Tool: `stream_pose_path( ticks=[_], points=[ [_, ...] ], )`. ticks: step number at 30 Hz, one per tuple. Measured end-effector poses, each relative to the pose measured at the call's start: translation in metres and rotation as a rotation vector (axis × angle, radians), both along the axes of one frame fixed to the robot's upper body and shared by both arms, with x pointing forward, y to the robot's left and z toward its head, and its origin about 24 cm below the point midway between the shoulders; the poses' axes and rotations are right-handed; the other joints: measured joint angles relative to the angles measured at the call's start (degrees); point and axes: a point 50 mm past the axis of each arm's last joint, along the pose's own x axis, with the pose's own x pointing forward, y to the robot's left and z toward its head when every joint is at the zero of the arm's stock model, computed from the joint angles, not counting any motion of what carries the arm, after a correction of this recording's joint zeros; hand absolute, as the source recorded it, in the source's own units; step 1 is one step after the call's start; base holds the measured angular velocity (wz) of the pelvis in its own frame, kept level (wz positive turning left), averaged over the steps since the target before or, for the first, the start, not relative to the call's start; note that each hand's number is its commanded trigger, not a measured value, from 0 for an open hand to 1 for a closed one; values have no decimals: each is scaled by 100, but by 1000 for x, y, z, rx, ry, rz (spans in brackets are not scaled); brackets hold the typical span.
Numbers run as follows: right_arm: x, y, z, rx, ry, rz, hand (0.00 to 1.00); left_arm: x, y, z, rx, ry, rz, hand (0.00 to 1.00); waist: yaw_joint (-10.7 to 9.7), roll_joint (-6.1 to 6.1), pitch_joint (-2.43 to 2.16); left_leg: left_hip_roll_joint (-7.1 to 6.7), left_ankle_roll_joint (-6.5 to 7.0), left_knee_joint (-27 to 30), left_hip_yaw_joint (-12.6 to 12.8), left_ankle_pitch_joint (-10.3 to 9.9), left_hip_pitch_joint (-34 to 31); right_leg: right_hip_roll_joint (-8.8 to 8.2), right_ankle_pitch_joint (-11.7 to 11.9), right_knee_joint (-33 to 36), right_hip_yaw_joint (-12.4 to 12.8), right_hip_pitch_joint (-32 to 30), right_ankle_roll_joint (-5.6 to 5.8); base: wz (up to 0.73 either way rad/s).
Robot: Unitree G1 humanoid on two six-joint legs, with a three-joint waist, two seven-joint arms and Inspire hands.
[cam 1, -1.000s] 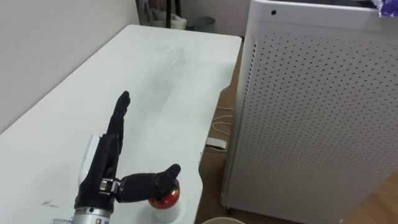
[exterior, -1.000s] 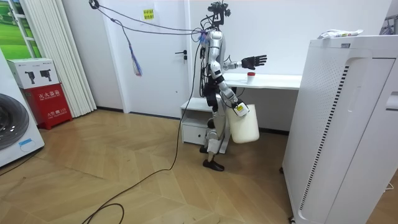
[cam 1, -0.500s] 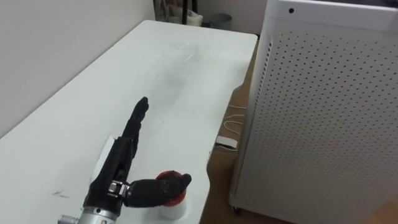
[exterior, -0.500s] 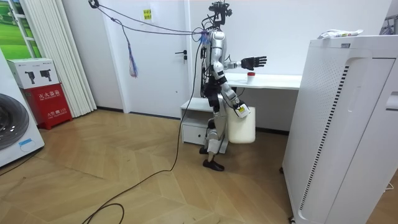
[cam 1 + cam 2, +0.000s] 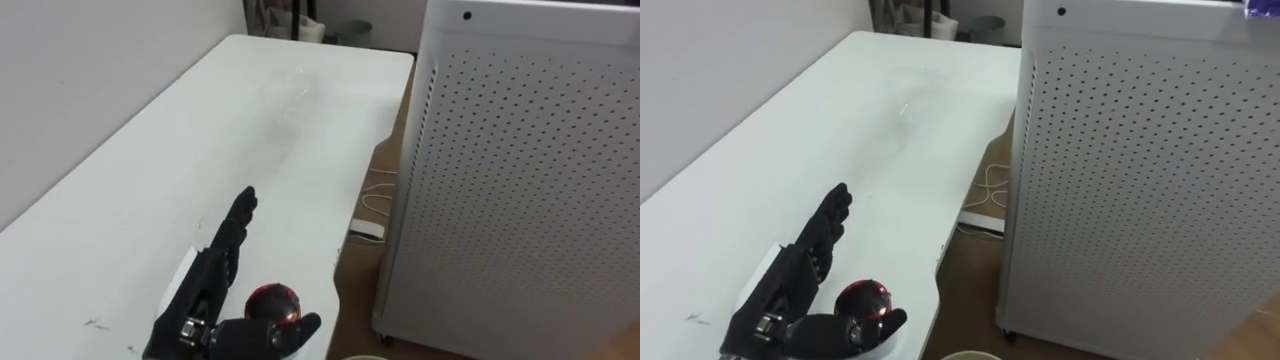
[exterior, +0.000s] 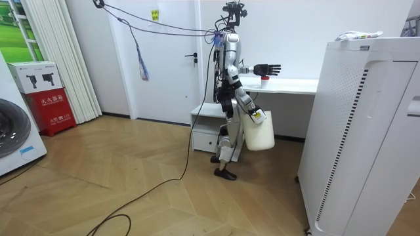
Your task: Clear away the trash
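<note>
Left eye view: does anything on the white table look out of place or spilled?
Only a small red-topped item sits near the edge of the table, beside the open left hand. Nothing looks spilled or damaged.

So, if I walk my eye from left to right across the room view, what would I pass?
Washing machine → red box → door → white bucket hanging at the robot's side → tall white cabinet. The table and what sits over it overlap the bucket, so they are left out.
</note>
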Motion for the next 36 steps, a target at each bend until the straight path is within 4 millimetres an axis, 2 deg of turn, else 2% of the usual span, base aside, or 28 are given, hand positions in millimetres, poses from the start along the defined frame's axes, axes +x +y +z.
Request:
stream_pose_path(
  ticks=[14,24,34,35,36],
  points=[
    [0,1,0,9,2,12,100,-1,1,-11,24,91,-19,0,-26,-6,4,3,0,-38,89,0,82,-7,-6,6,39,37,9,-1],
    [5,3,3,15,-21,19,100,-3,4,-21,40,136,-18,0,77,-26,11,32,3,-70,289,2,90,29,-5,10,190,-40,10,-6],
    [8,4,4,15,-32,22,100,-5,3,-25,38,156,-22,0,53,-32,9,41,3,-86,310,2,85,35,-4,7,199,-65,8,-1],
    [9,4,5,16,-37,24,100,-5,3,-26,39,158,-22,52,53,-32,8,41,3,-86,310,2,85,36,-4,7,201,-65,8,0],
    [10,5,6,17,-44,26,100,-5,2,-26,39,159,-22,88,51,-33,8,41,3,-86,311,2,87,38,-4,8,211,-65,7,0]
  ],
)
